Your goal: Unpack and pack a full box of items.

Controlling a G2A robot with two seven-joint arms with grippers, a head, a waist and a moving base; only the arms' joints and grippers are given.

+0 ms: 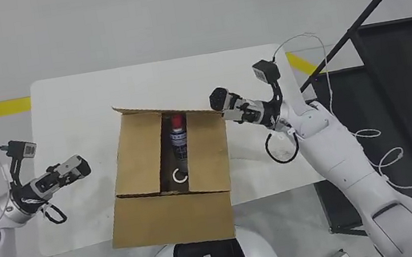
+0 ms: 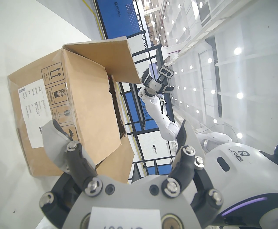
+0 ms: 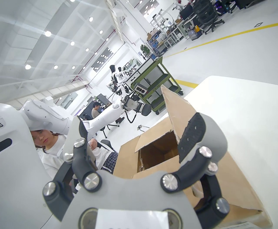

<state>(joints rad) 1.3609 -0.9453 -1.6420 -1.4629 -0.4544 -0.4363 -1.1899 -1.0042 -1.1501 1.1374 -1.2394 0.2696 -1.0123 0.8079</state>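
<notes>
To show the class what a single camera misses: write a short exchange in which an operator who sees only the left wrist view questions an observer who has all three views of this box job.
Operator: I see the box only from its side. Is anything inside?
Observer: Yes. From the top, a can with a red cap sits inside the box.
Operator: The right arm is far off at the other flap. Are the right jaws open?
Observer: Yes. The right wrist view shows them wide apart, with the raised flap just beyond them.
</notes>
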